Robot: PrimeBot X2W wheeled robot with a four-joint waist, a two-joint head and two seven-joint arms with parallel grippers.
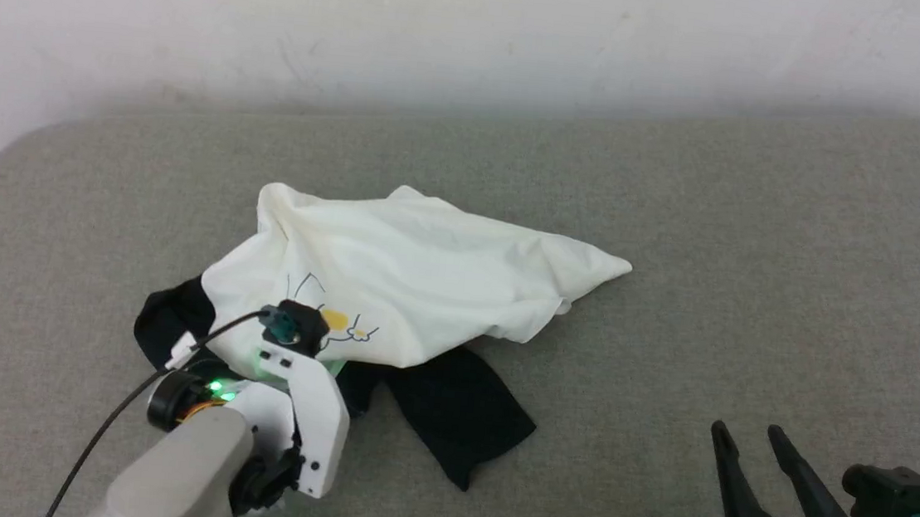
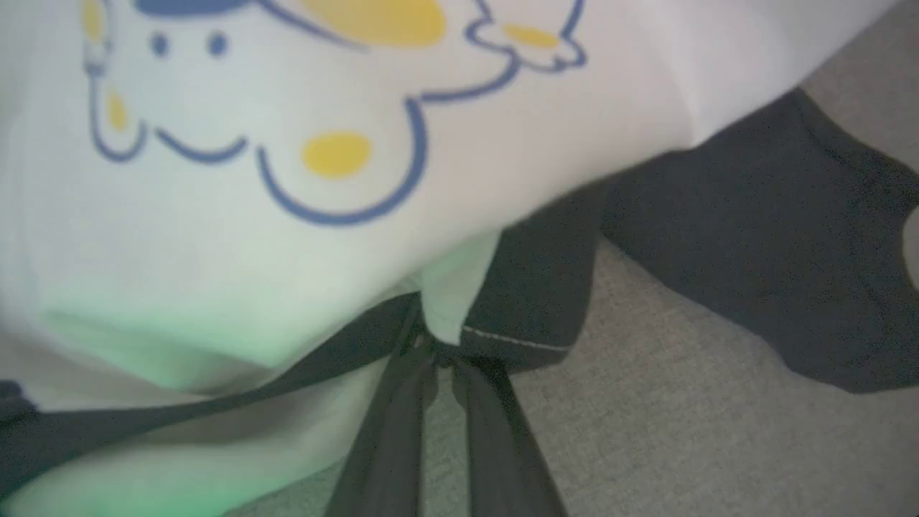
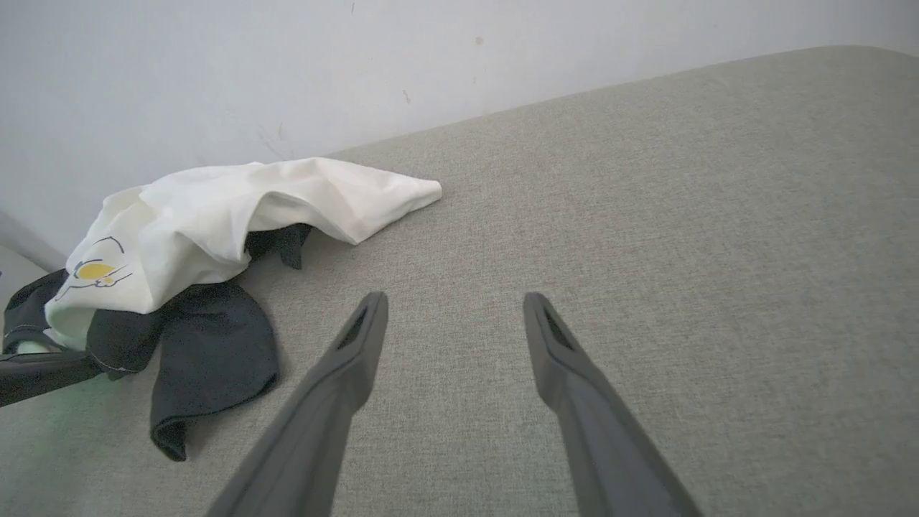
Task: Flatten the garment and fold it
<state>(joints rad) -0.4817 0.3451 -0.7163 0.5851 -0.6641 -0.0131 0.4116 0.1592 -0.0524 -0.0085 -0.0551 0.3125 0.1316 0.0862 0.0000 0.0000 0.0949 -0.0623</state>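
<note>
One T-shirt (image 1: 416, 280) lies in a crumpled heap on a grey cloth-covered surface (image 1: 760, 260), left of the middle in the head view, with a pale wall (image 1: 447, 24) behind. Its body is white and creased, and one corner is drawn out to a point toward the right. A black sleeve (image 1: 454, 416) spreads flat from under the near edge, and more black cloth is bunched at the left. On the white cloth sits a small cartoon print (image 2: 337, 154), drawn in blue lines with yellow patches. The left gripper (image 2: 434, 352) has its fingers pinched together on a black hem with pale stitching, at the shirt's near edge. The right gripper (image 3: 454, 305) has its fingers spread over bare grey cloth, well apart from the shirt.
</note>
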